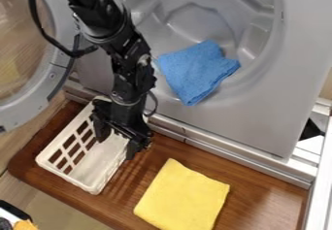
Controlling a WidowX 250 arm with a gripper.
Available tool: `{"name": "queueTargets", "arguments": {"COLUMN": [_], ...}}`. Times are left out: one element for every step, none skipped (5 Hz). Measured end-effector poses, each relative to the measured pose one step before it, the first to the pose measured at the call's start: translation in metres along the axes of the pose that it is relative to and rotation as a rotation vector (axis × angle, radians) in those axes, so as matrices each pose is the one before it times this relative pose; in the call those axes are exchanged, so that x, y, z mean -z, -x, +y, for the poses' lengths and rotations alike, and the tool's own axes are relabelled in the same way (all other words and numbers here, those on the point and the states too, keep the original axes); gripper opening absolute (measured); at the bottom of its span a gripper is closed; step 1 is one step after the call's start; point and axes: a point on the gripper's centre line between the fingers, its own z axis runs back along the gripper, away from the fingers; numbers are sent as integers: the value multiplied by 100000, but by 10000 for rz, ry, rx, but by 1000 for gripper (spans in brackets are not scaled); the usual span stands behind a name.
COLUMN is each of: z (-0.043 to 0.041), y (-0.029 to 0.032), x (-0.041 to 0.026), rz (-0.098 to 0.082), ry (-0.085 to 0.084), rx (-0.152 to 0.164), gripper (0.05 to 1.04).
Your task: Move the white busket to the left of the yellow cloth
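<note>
At the far left is a big round door point(48, 76) with a see-through middle. Next comes the white basket point(48, 160), sitting at a slant on the brown wood table point(262, 188), with square holes in its side. It is to the left of the yellow cloth point(185, 195), near it but not touching. The black gripper point(117, 147) hangs down over the basket, and its jaws are spread, with a gap between them. The yellow cloth lies on the table. Farther right and up, a blue cloth point(198, 71) lies in the gray machine's point(275, 107) round opening.
</note>
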Motion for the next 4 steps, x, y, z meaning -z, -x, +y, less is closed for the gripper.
{"name": "queueTargets", "arguments": {"z": [-761, -827, -540, 89], "y": [91, -371, 137, 310], "x": [-142, -2439, -2632, -2153], "rz": [-143, -746, -689, -446], "ry": [487, 1003, 755, -86], "rx": [148, 190, -199, -70], "gripper": [1008, 1001, 1001, 1001]}}
